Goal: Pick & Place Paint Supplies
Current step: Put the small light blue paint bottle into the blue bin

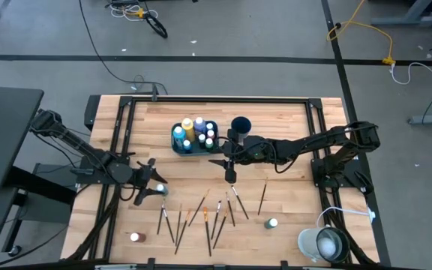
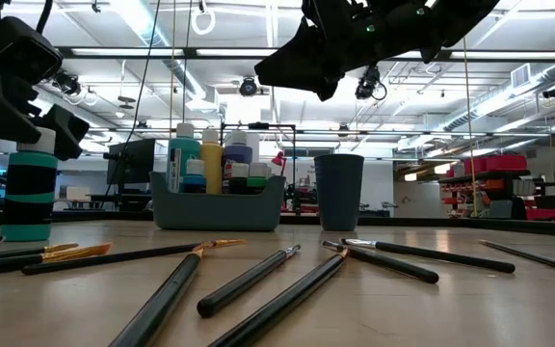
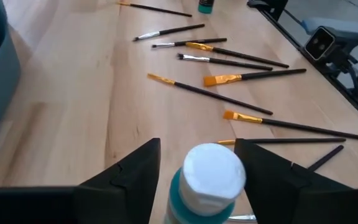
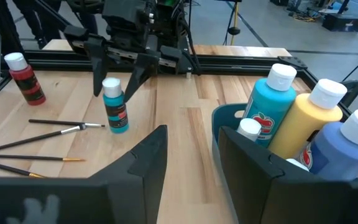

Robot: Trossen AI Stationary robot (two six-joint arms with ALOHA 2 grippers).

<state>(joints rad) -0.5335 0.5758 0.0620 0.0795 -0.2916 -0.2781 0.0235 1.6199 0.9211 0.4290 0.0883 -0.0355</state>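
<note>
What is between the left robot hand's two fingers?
A teal paint bottle with a white cap stands between the open fingers of the left gripper. The left wrist view shows it best.

Wooden desk (image 1: 291,124) carries a teal tray (image 1: 177,144) of paint bottles (image 1: 198,129), a dark blue cup (image 1: 240,124), scattered paintbrushes (image 1: 208,217). Left pincer (image 1: 154,187) straddles a teal bottle (image 1: 160,191); right pincer (image 1: 230,177) hangs mid-desk.

A big open lab or workshop: long strip lights (image 2: 162,29) hang under a high ceiling, shelving (image 2: 489,183) lines the far side, cables (image 1: 366,34) trail over grey taped floor (image 1: 223,37) around the wooden table (image 1: 283,120).
</note>
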